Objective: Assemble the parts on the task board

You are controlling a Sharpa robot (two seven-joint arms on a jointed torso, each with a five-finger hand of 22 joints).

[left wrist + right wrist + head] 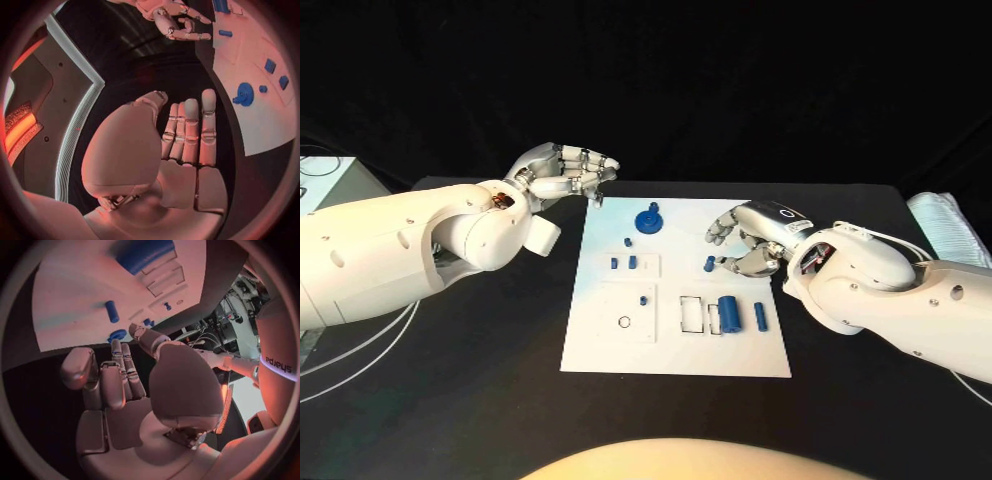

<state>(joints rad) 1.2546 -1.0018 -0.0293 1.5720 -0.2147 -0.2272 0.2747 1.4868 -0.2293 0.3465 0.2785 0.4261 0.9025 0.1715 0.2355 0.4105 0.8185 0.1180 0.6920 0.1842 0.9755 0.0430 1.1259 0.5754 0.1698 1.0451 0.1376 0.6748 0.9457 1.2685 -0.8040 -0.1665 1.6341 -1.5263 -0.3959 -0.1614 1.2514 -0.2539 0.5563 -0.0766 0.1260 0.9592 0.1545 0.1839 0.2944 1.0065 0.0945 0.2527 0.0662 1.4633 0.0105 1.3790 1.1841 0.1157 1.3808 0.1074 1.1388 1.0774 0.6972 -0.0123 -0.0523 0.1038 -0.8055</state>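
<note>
My right hand (750, 240) sits nearest to me of the two, over the right edge of the white task board (678, 350), its fingers curled loosely with nothing in them. From the wrist I see my right palm (125, 405) open toward the board, fingers close together, empty. Just beside its fingertips, on the board, lies a small blue peg (710, 264). Toward me from that hand lie a larger blue cylinder (728, 314) next to a rectangular outline, and a thin blue pin (760, 316) on its outer side.

My left hand (568, 172) hovers off the far left corner of the board, above the black bench (473, 420), fingers bent inward and holding nothing. The left wrist view shows that palm (187, 145) flat with the fingers held straight and close together, so I'd call it open, though the head view makes the curl look tighter than it perhaps is.

Between the two hands, nearer the left one, a round blue disc part with a knob (649, 219) stands on the far end of the board. Toward me from it sit a tiny blue stud (627, 241), then a pair of small blue blocks (625, 263), then a little blue piece (643, 299) above a ring-shaped mark.
</note>
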